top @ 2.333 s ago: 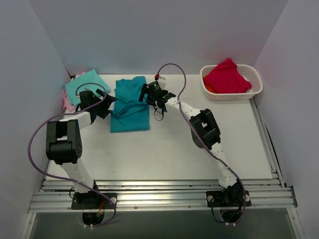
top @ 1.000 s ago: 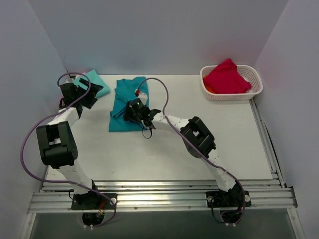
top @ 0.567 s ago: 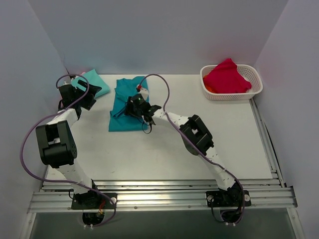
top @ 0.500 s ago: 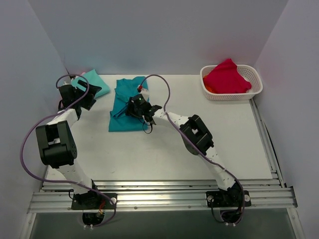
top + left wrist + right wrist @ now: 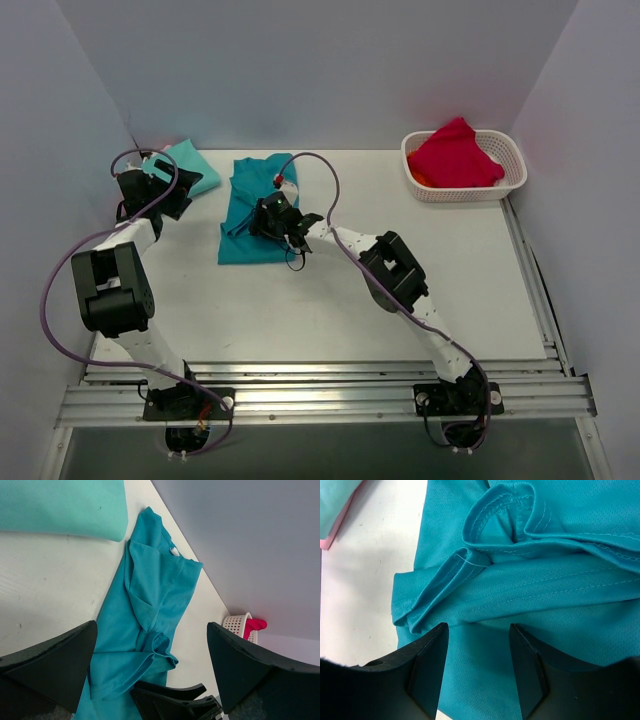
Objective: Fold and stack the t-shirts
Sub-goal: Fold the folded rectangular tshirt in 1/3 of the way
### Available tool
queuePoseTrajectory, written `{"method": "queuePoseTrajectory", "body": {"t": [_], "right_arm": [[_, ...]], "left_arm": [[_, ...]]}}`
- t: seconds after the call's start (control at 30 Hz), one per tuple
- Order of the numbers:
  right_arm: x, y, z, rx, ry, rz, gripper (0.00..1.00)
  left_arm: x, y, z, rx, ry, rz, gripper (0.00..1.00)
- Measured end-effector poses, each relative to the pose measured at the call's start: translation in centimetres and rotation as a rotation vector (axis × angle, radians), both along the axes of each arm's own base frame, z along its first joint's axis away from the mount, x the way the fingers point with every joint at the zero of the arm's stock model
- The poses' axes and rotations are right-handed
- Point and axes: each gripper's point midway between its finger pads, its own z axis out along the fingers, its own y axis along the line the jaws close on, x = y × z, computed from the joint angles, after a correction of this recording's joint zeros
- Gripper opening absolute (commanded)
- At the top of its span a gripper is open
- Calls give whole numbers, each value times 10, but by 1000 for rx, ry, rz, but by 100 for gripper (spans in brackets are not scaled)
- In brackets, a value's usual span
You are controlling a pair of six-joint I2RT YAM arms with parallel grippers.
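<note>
Reaching leftward over the teal t-shirt (image 5: 245, 245), right claw (image 5: 477, 630) half-spread.

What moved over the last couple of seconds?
The left gripper pulled back left, from the teal shirt's left edge to beside the mint shirt; it is open and empty. The right gripper moved left from the teal shirt's right edge onto its middle, jaws apart over the cloth. Both shirts and the basket stayed roughly put.
</note>
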Motion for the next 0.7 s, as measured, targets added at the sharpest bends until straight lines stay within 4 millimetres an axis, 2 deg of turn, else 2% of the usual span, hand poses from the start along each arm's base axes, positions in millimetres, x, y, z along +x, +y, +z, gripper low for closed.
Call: {"method": "queuePoseTrajectory", "body": {"t": [0.23,0.37,0.5,0.7], "right_arm": [[2,2,4,14,-2,3,45],[10,5,8,34,-12,-7,43],[19,2,-6,41,5,-17,42],[26,0,-6,62,8,-20,41]], "left_arm": [[0,0,0,0,-1,0,100],[0,0,-1,0,1,0,100],[0,0,-1,0,-2,-1,100],[0,0,-1,-1,-1,-2,100]]}}
